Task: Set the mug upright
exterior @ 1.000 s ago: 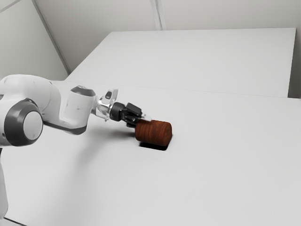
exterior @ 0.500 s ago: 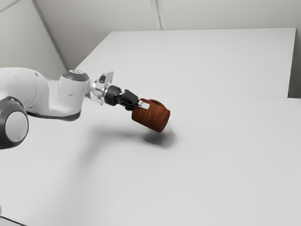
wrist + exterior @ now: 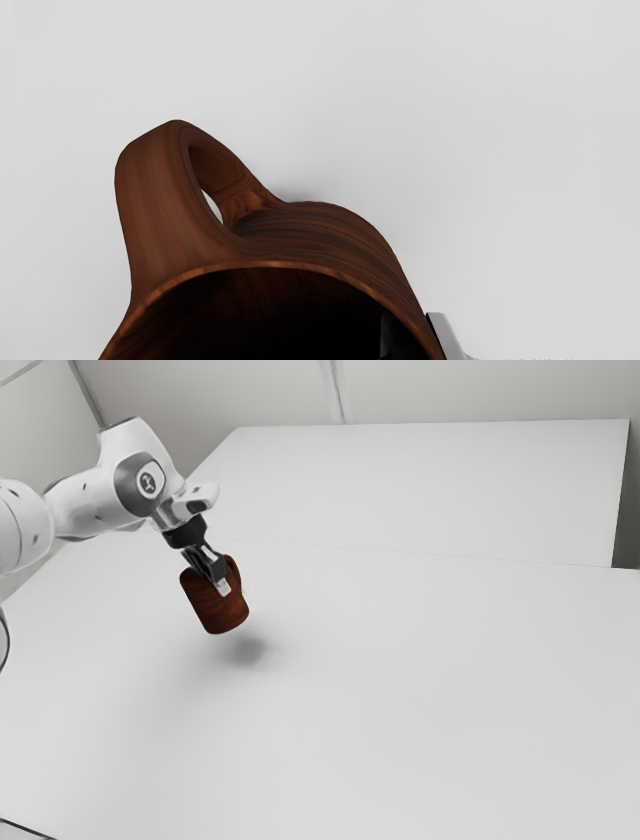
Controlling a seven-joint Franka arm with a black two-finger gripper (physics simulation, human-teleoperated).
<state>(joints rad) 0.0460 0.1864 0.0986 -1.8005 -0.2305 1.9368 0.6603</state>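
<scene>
So the reddish-brown, wood-grained, cylindrical mug (image 3: 216, 612) was up in the air and leaning, base angled down toward the exterior view's right and open mouth tipped up toward the exterior view's left. Not upright yet, then, but I'd say it was more mouth-up than on its side. My read is that the step in hand was the righting itself, done in mid-air. What the next move called for, imo, was taking out the rest of that lean, then bringing the base down flat and only then letting go; dropping it at that angle could easily have rolled it over. Its chunky looped handle (image 3: 150, 200) stuck out from the side, off to one side of the grip and not in it. The thin round rim (image 3: 280, 263) faced back toward the hand, and the black two-finger gripper (image 3: 218, 582) had come at it from that mouth end: one dark finger (image 3: 395, 340) inside the cup, the other pale-tipped finger (image 3: 440, 330) outside, so it looked clamped on the wall near the rim. The mug hung just below the hand, at the end of the white arm (image 3: 130, 480), with a soft shadow (image 3: 247, 650) beneath it on the plain white table (image 3: 430, 710), no contact there.
</scene>
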